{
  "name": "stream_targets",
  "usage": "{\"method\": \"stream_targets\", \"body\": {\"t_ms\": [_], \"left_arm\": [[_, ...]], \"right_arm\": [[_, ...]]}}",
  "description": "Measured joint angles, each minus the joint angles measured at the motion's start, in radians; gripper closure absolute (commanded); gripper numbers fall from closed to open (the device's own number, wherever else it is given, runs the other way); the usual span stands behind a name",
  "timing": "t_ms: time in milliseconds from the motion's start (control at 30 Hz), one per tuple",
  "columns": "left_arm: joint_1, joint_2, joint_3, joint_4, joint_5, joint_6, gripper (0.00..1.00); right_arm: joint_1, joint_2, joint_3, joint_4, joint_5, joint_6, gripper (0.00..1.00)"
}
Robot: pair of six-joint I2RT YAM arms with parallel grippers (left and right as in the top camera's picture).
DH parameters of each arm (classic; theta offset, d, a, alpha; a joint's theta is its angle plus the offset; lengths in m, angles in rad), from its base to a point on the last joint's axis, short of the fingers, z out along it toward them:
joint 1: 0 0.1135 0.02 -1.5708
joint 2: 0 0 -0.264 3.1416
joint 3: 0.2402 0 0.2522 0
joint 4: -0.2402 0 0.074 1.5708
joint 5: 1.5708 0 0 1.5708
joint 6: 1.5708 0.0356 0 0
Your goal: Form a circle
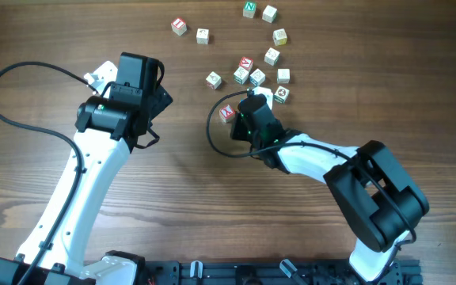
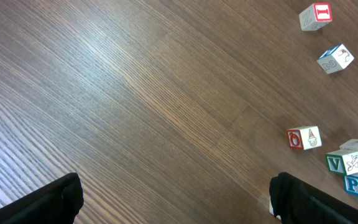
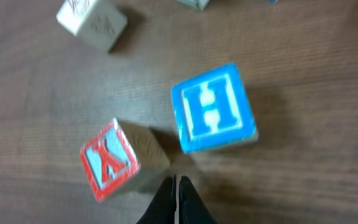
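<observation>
Wood table, letter cubes look light, hard: pinch opposite flat faces; right claw pressed together, left claw spread.

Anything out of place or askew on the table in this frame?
No damage or spill. The cubes form no ring: several bunch up mid-table, and a red-faced cube sits turned askew beside the blue H cube, by the shut right end effector.
</observation>
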Motion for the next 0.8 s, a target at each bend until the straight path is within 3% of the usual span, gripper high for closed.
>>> {"method": "stream_targets", "body": {"t_ms": [800], "left_arm": [[0.000,0.000,0.000,0.000,0.000,0.000,0.00]], "right_arm": [[0.010,0.060,0.000,0.127,-0.153,0.027,0.95]]}}
